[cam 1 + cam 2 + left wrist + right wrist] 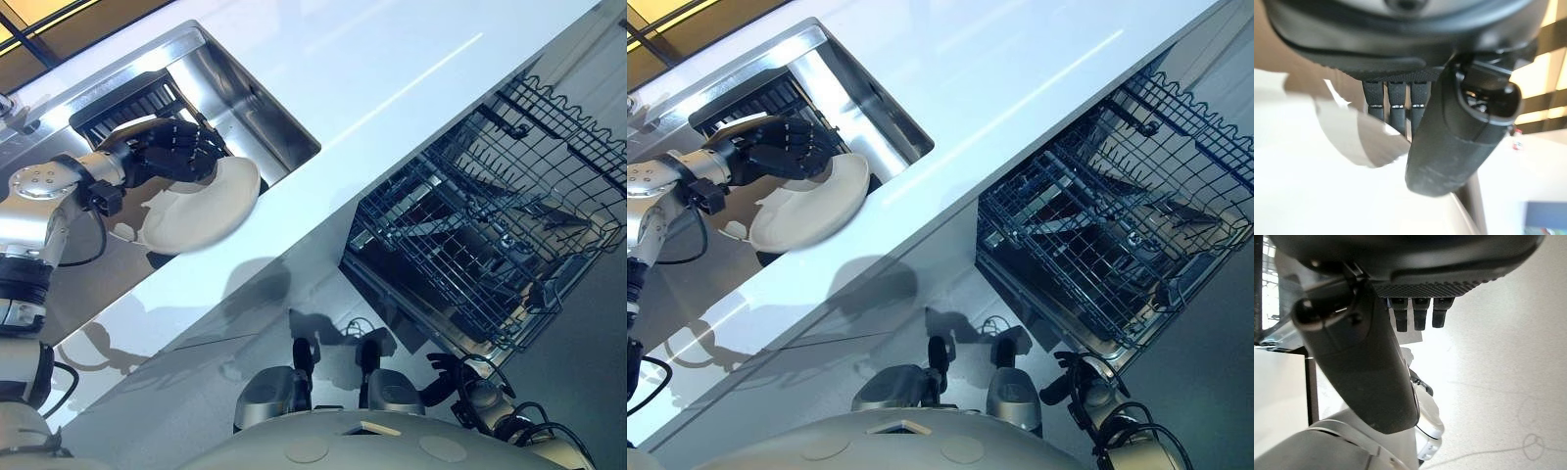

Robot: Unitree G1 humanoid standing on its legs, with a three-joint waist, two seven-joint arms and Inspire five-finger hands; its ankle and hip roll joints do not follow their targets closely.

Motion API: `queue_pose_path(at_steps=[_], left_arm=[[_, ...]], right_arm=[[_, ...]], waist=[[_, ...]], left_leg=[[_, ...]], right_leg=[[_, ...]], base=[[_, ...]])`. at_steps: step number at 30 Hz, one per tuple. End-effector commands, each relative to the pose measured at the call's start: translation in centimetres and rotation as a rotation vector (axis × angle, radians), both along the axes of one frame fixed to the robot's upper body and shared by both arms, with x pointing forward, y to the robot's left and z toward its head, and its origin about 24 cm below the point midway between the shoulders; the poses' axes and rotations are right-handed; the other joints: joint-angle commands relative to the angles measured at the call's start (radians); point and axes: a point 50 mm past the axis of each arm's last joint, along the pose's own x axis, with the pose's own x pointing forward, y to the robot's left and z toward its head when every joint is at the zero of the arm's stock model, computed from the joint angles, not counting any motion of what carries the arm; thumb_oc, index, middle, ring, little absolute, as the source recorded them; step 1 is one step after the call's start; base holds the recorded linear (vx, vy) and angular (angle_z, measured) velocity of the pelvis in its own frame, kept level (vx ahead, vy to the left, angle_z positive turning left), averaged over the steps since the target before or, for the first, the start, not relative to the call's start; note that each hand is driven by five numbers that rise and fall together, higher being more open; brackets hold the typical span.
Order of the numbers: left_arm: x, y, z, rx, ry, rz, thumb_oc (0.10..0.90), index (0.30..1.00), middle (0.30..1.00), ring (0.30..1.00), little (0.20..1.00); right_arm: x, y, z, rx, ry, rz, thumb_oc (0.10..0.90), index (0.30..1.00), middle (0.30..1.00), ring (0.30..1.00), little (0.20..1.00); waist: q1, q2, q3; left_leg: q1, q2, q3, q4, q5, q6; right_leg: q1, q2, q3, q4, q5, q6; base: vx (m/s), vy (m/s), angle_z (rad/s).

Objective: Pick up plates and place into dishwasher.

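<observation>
A white plate (201, 211) hangs tilted over the near edge of the steel sink (257, 106), with my left hand (171, 147) shut on its upper rim. In the left wrist view the fingers (1396, 103) lie behind the plate (1308, 147) and the thumb (1449, 142) in front of it. The dishwasher stands open on the right, and its blue wire rack (490, 225) is pulled out and holds no dishes. My right hand (446, 377) hangs low beside the dishwasher, fingers relaxed and holding nothing.
A white countertop (392, 69) runs between the sink and the dishwasher. A dark slatted drainer (127, 103) sits inside the sink behind the left hand. Only one wire rack shows in the dishwasher. Grey floor lies under the right hand.
</observation>
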Motion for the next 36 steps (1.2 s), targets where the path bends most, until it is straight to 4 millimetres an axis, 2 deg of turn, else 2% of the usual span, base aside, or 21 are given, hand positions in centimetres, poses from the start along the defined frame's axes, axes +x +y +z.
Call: queue_pose_path(at_steps=[1,12,19,23,28,29,30,33,36], left_arm=[[0.3,-0.5,6.0,-0.089,-0.321,0.003,0.100,0.300,0.300,0.300,0.200],[0.2,0.5,5.5,-0.071,-0.326,0.044,0.100,0.300,0.300,0.300,0.200],[-0.2,1.4,5.6,-0.073,-0.396,0.155,0.100,0.300,0.300,0.300,0.200],[-0.5,2.1,7.2,-0.153,-0.506,0.248,0.100,0.300,0.300,0.300,0.200],[-0.9,3.0,6.6,-0.153,-0.491,0.282,0.100,0.300,0.300,0.300,0.200],[-0.9,3.2,6.4,-0.141,-0.482,0.290,0.240,0.420,0.420,0.420,0.340],[-1.0,3.4,6.2,-0.137,-0.469,0.295,0.800,0.900,0.900,0.900,0.900],[-1.1,4.2,5.9,-0.127,-0.468,0.354,0.800,0.900,0.900,0.900,0.900],[-1.6,6.0,6.9,-0.041,-0.582,0.546,0.800,0.900,0.900,0.900,0.900]], right_arm=[[-2.3,-1.7,0.1,-0.049,0.048,-0.017,0.800,0.900,0.900,0.900,0.900],[-2.0,-1.7,0.1,-0.054,0.019,-0.012,0.800,0.900,0.900,0.900,0.900],[-1.8,-1.7,0.3,-0.055,-0.011,-0.021,0.800,0.900,0.900,0.900,0.900],[-1.0,-1.3,0.5,-0.020,-0.093,-0.052,0.800,0.900,0.900,0.900,0.900],[0.2,-0.8,1.0,0.004,-0.153,-0.032,0.800,0.900,0.900,0.900,0.900],[0.2,-0.8,1.0,0.004,-0.156,-0.024,0.800,0.900,0.900,0.900,0.900],[0.2,-0.8,1.0,0.005,-0.157,-0.020,0.800,0.900,0.900,0.900,0.900],[-0.1,-0.8,0.9,0.002,-0.146,-0.019,0.800,0.900,0.900,0.900,0.900],[-0.7,-0.8,0.7,-0.007,-0.126,-0.029,0.800,0.900,0.900,0.900,0.900]], waist=[[-0.008,0.033,-0.120],[-0.012,0.038,-0.127],[-0.012,0.037,-0.136],[-0.011,0.034,-0.144],[-0.017,0.034,-0.149],[-0.018,0.035,-0.150],[-0.019,0.034,-0.151],[-0.018,0.034,-0.154],[-0.017,0.034,-0.156]], left_leg=[[-0.014,-0.050,-0.021,0.073,-0.125,0.011],[0.009,-0.037,-0.025,0.053,-0.120,0.001],[0.019,-0.028,-0.031,0.046,-0.115,-0.008],[0.031,-0.021,-0.038,0.040,-0.114,-0.014],[0.037,-0.016,-0.040,0.037,-0.111,-0.020],[0.037,-0.015,-0.040,0.036,-0.110,-0.022],[0.038,-0.014,-0.039,0.036,-0.109,-0.023],[0.043,-0.012,-0.041,0.031,-0.107,-0.025],[0.047,-0.011,-0.044,0.030,-0.106,-0.027]], right_leg=[[-0.113,0.022,0.010,0.144,-0.066,0.065],[-0.074,0.041,0.005,0.111,-0.076,0.046],[-0.045,0.056,0.007,0.089,-0.084,0.033],[-0.026,0.063,0.002,0.078,-0.092,0.023],[-0.015,0.071,0.001,0.073,-0.099,0.014],[-0.014,0.071,0.000,0.073,-0.101,0.013],[-0.011,0.071,-0.002,0.072,-0.103,0.013],[-0.003,0.073,-0.008,0.068,-0.106,0.010],[0.005,0.075,-0.013,0.064,-0.110,0.006]], base=[[-0.03,-0.076,-0.03],[-0.03,-0.062,-0.01],[-0.03,-0.055,0.00],[-0.02,-0.059,0.05],[0.00,-0.007,0.01],[0.00,0.000,0.00],[0.00,0.000,0.00],[0.00,0.000,0.00],[0.00,0.000,0.00]])
